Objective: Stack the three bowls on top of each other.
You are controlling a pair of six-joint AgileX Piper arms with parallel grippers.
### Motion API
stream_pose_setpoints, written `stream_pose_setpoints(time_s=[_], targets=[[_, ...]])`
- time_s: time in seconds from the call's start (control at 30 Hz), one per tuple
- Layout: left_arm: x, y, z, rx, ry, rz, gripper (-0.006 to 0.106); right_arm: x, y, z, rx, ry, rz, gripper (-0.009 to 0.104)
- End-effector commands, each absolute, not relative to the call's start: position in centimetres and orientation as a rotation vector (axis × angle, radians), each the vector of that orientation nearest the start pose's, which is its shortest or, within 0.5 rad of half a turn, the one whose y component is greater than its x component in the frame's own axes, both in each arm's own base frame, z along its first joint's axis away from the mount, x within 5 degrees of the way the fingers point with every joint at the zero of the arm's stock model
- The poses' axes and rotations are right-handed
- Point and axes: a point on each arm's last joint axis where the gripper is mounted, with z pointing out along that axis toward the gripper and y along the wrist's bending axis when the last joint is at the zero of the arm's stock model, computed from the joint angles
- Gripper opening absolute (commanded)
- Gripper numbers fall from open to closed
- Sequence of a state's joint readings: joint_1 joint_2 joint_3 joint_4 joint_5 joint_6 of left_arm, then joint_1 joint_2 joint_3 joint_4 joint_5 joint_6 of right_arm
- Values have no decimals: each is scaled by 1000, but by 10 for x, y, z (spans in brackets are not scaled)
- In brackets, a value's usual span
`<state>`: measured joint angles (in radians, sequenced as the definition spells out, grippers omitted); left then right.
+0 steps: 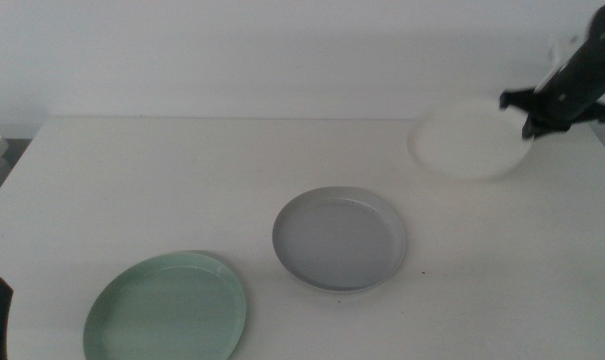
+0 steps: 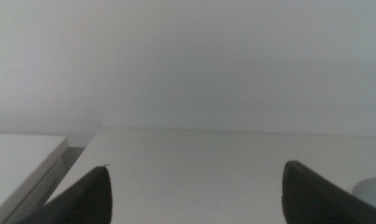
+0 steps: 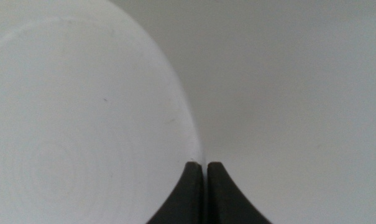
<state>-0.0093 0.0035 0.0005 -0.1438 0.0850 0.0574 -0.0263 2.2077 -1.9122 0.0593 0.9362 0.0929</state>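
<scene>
Plain white wall behind, pale tabletop [image 1: 182,180] in front, so nothing cluttering things up.

The right gripper [image 1: 529,112] is the one working. Its fingers [image 3: 191,186] are pinched nearly together on the rim of the white bowl [image 1: 467,138], grabbing it at the edge nearest the arm, at about 3 o'clock on the bowl in the middle view. From the wrist view the rim runs straight into the fingers, so it looks like a thin edge grip, not a deep one. Whether the bowl is lifted or resting on the tabletop is hard to say; its far side looks a little tilted, but white on white hides a lot.

That bowl sits out at about 2 o'clock on the tabletop. The grey bowl [image 1: 339,238] is near the centre, well apart from it, and the mint green bowl [image 1: 168,306] is down at 7 o'clock, close beside the grey one but not touching.

The left gripper [image 2: 194,193] waits down at the bottom left corner of the middle view, fingers spread wide, holding nothing.

To do this step well: an edge pinch means the bowl will want to droop, so lift it clear of the grey rim first, carry it slowly, centre it over the grey bowl and lower it flat before letting go.
</scene>
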Motion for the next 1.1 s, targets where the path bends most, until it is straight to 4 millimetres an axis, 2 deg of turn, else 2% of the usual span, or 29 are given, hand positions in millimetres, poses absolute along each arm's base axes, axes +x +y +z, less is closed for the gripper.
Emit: stream_pose_setpoints(time_s=[0.0,0.07,0.17,0.3,0.37,0.47,0.57,0.73,0.93,1.0,1.07], targets=[[56,-1,207,-54,1554,-86,94,455,7,250,178,2593,178,-2],[56,-1,207,-54,1554,-86,94,423,28,261,168,2503,256,-2],[56,-1,207,-54,1554,-86,94,384,65,267,70,2437,322,-2],[56,-1,207,-54,1554,-86,94,361,109,256,-10,2497,392,-2],[56,-1,207,-54,1554,-86,94,356,128,247,-64,2523,411,-2],[56,-1,207,-54,1554,-86,94,355,145,237,-102,2540,426,-2],[56,-1,207,-54,1554,-86,94,357,155,221,-112,2571,428,-2],[56,-1,207,-54,1554,-86,94,362,158,196,-104,2629,417,-2],[56,-1,207,-54,1554,-86,94,366,160,183,-102,2640,405,-2],[56,-1,207,-54,1554,-86,94,366,159,183,-103,2639,403,1],[56,-1,207,-54,1554,-86,94,367,159,183,-118,2635,395,10]])
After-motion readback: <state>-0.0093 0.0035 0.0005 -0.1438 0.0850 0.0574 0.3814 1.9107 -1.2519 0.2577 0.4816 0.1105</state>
